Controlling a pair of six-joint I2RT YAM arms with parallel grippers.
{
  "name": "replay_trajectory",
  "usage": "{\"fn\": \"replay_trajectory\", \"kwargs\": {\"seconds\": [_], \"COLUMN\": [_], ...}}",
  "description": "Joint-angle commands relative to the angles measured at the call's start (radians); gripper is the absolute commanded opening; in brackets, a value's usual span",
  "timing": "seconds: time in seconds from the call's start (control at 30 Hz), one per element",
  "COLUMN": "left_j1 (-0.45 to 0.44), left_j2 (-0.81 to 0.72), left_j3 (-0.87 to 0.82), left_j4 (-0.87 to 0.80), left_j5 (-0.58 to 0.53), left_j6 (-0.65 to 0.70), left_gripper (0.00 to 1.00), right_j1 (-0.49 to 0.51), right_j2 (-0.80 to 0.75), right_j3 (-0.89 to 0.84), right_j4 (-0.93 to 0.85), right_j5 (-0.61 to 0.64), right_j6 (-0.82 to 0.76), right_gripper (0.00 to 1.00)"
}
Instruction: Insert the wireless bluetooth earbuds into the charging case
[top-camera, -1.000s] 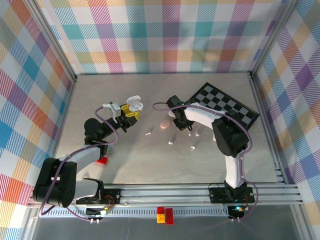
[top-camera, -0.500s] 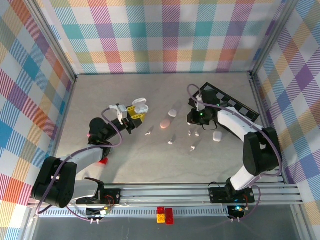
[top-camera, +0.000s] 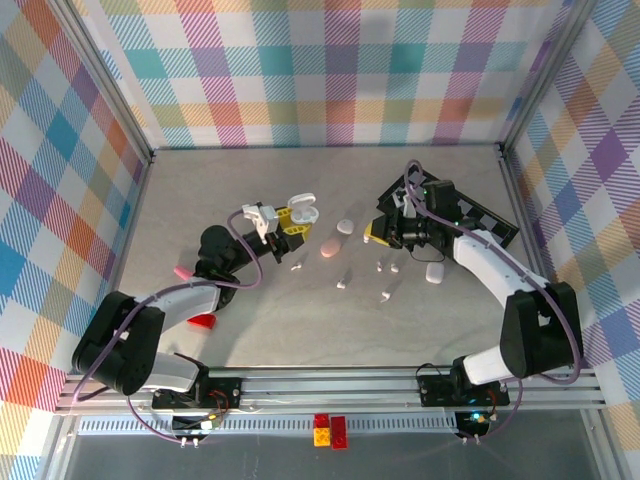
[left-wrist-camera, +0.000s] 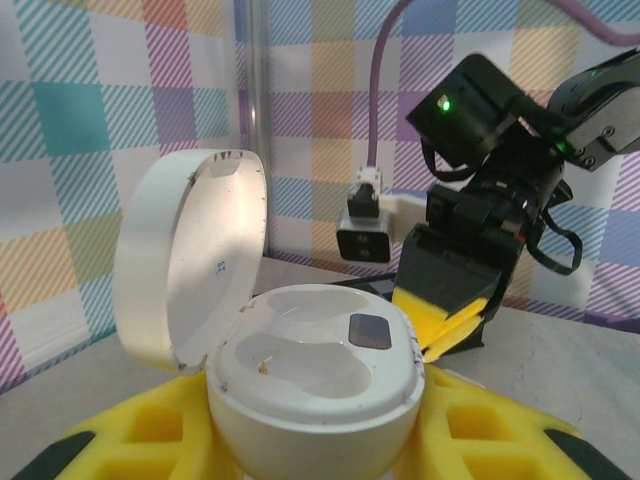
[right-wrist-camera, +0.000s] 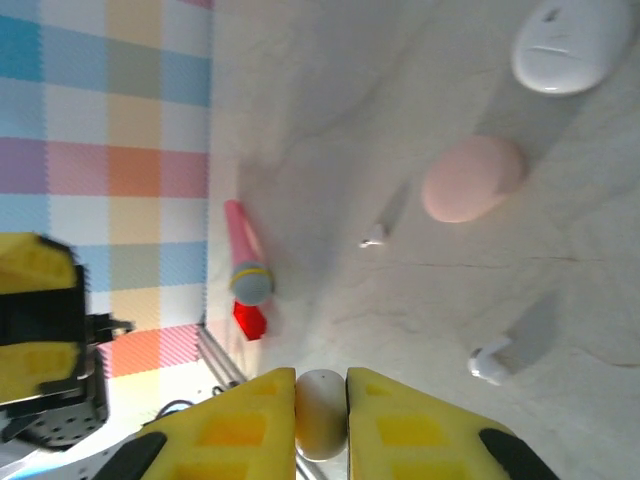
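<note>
Clamps, with the left gripper (top-camera: 293, 216), an open white charging case (left-wrist-camera: 312, 372) between yellow padded fingers (left-wrist-camera: 140, 440): base upright, hinged lid (left-wrist-camera: 190, 262) swung back and standing on the left side in the left wrist view. Shows two moulded wells in the case's top face and a small dark square (left-wrist-camera: 370, 330) beside them. Carries a tiny grey mark inside the lid, too small to read.

Pinches, with the right gripper (right-wrist-camera: 321, 388), one small pale earbud (right-wrist-camera: 320, 428), yellow pads pressed almost together on it. Holds that gripper above the table right of centre, pointed toward the case and well apart from it, with a green light (left-wrist-camera: 445, 103) glowing on the black housing above it.

Finds several loose earbuds (top-camera: 341, 283) lying on the grey table (top-camera: 250, 330) between the two grippers. Finds a pink oval case (top-camera: 328, 248) and a white oval case (top-camera: 345, 226) just beside each other near the held case, both closed, and a second closed white case (top-camera: 435, 271) near the right arm.

Notes a black-and-white checkerboard (top-camera: 480, 222) behind the right arm, a pink toy microphone and a red brick (right-wrist-camera: 248, 322) near the left arm, plus red and yellow bricks (top-camera: 330, 430) outside the table's near rail.
</note>
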Motion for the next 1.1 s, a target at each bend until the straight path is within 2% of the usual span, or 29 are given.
{"fn": "replay_trajectory", "kwargs": {"seconds": [0.0, 0.13, 0.27, 0.4, 0.6, 1.07], "left_j1": [-0.03, -0.055, -0.072, -0.095, -0.133, -0.201], "left_j2": [0.029, 0.057, 0.089, 0.119, 0.158, 0.215], "left_j3": [0.038, 0.06, 0.078, 0.092, 0.11, 0.154], "left_j4": [0.031, 0.033, 0.035, 0.033, 0.024, 0.056], "left_j5": [-0.026, -0.045, -0.051, -0.065, -0.089, -0.151], "left_j6": [0.039, 0.06, 0.073, 0.099, 0.141, 0.157], "left_gripper": [0.35, 0.35, 0.35, 0.35, 0.35, 0.35], "right_j1": [-0.007, -0.006, 0.006, 0.04, 0.081, 0.213], "right_j2": [-0.047, -0.085, -0.123, -0.155, -0.184, -0.079], "right_j3": [-0.013, -0.013, -0.043, -0.029, 0.031, 0.242], "right_j4": [0.072, 0.101, 0.213, 0.213, 0.142, -0.049], "right_j5": [-0.09, -0.107, -0.129, -0.106, -0.048, 0.116], "right_j6": [0.069, 0.12, 0.233, 0.248, 0.194, 0.006], "right_gripper": [0.16, 0.16, 0.16, 0.16, 0.17, 0.17]}}
